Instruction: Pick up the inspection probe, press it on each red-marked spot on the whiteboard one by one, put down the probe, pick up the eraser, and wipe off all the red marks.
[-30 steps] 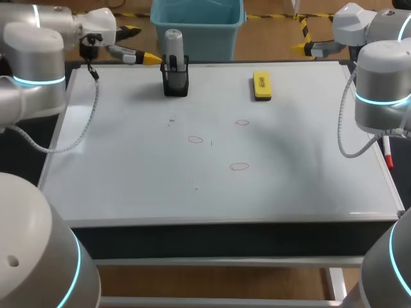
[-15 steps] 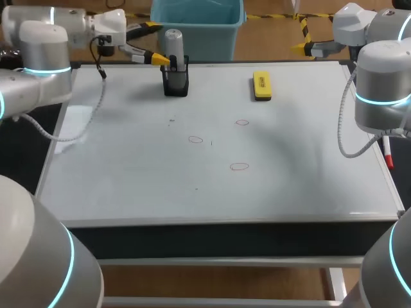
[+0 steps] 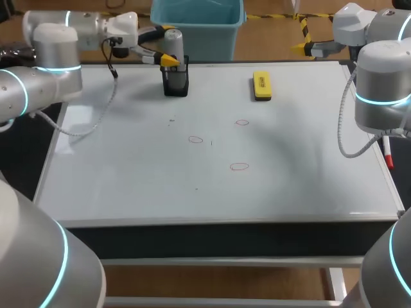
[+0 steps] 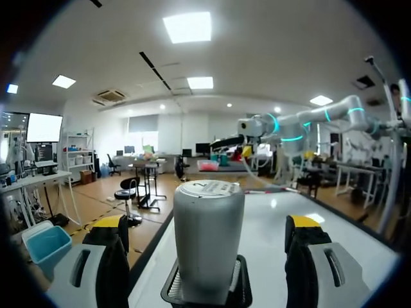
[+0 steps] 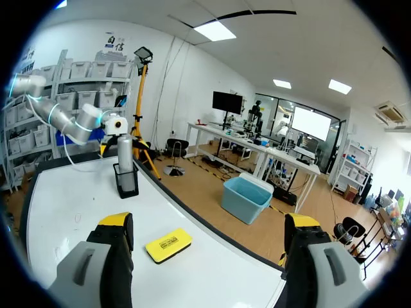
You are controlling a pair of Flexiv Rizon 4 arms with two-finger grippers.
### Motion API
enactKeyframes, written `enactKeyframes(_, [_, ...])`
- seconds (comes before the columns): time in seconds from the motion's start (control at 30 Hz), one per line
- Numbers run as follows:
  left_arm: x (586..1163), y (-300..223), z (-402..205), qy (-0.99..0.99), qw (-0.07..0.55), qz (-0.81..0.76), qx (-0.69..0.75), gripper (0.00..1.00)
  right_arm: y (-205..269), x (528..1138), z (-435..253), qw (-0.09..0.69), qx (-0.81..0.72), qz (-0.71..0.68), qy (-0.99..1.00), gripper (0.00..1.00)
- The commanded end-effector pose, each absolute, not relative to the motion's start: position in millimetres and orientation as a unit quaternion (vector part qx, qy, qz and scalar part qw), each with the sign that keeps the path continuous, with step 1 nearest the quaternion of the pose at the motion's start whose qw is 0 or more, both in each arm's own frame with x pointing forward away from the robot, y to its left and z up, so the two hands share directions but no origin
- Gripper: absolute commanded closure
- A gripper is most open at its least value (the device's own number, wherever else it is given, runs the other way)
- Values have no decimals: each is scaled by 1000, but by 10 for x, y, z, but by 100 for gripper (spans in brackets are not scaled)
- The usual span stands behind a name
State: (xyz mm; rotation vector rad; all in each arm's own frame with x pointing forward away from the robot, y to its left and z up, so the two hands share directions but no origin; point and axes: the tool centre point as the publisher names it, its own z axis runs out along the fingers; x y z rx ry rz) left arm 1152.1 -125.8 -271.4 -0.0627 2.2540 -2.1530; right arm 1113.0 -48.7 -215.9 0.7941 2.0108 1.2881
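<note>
Inspection probe (image 4: 209,240), upright in its black holder (image 3: 175,83), now stands between the fingers of the left hand (image 3: 167,45), which just swung in, wide open and empty, so grasping looks next.

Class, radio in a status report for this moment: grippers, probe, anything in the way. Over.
Left gripper open, straddling probe, not touching. Right gripper open, eraser ahead of it. Probe upright in holder. Nothing in the way.
</note>
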Motion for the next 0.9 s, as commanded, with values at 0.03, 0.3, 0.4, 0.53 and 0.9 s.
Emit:
enactKeyframes(0.03, [11448, -1334, -2748, 722, 30, -690, -45, 0, -491, 11136, -2161, 307, 300, 487, 761, 0])
enactKeyframes(0.3, [11409, -1390, -2780, 710, 37, -700, -65, 0, -491, 11136, -2161, 307, 300, 487, 761, 0])
enactKeyframes(0.4, [11416, -1425, -2793, 711, 35, -700, -64, 0, -491, 11136, -2161, 307, 300, 487, 761, 0])
enactKeyframes(0.53, [11436, -1455, -2804, 711, 33, -700, -60, 0, -491, 11136, -2161, 307, 300, 487, 761, 0])
enactKeyframes(0.9, [11527, -1405, -2771, 716, 31, -696, -47, 0, -491, 11136, -2161, 307, 300, 487, 761, 0])
